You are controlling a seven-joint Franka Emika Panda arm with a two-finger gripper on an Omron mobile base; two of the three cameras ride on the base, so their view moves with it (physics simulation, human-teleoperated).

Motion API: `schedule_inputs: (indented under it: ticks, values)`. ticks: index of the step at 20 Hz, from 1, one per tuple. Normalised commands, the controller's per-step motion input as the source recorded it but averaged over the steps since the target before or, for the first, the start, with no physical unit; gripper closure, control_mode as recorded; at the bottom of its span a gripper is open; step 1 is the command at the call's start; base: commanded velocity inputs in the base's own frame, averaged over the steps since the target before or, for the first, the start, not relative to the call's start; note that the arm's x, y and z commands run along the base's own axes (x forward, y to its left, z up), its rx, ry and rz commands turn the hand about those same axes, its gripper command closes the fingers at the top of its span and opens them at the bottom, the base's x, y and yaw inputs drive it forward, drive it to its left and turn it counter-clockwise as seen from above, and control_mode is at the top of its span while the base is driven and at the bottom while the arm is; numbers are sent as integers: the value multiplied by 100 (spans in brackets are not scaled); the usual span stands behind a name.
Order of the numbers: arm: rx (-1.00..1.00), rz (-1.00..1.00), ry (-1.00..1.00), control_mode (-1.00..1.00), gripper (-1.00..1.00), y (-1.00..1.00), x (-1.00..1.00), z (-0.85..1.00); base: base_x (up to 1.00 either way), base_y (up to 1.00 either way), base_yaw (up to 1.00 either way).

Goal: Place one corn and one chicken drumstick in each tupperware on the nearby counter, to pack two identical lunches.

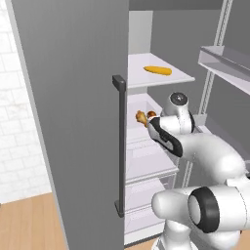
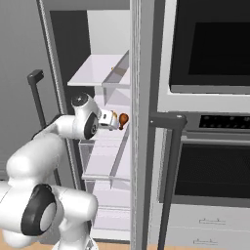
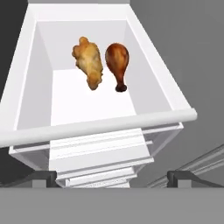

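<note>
Robot arm reaches into an open fridge w/ grey door (image 1: 73,122) swung wide to its left. The claw (image 3: 111,177) hovers in front of a white pull-out tray (image 3: 100,122) in the fridge, short of its front lip; its two dark fingertips (image 3: 43,178) stand far apart at the bottom of the hand view, fully spread, holding nothing.

In the tray, two chicken drumsticks lie side by side, just about touching: a pale golden drumstick (image 3: 89,61) and a darker brown drumstick (image 3: 118,63), both w/ thin bone ends toward the tray's front. From the base views they show as a small tan-and-brown pair (image 1: 145,117) just past the arm's wrist, same pair from the other side (image 2: 118,118).

One yellow corn cob (image 1: 157,70) lies on the white shelf (image 1: 180,77) above, well apart from the claw.

Judging by the pose, the claw sits wide in front of the tray and must still reach in to get to one drumstick. Neither drumstick is lifted yet, so packing looks barely begun. Risk: they lie so close that closing on one could nudge or pinch the other
</note>
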Motion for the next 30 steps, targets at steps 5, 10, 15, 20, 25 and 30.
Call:
schedule_inputs:
  ticks: [5, 10, 15, 20, 25, 30]
  values:
    - [0, 0, 2, -100, -100, -13, 71, -5, 0, 0, 0]
    - [0, 0, 5, -100, -100, -21, 59, -1, 0, 0, 0]
    - [0, 0, 2, -100, -100, -18, 54, -14, 0, 0, 0]
    - [0, 0, 0, -100, -100, 0, 27, -29, 0, 0, 0]
    - [0, 0, 0, -100, -100, -1, 34, -30, 0, 0, 0]
    - [0, 0, 0, -100, -100, -16, 47, -15, 0, 0, 0]
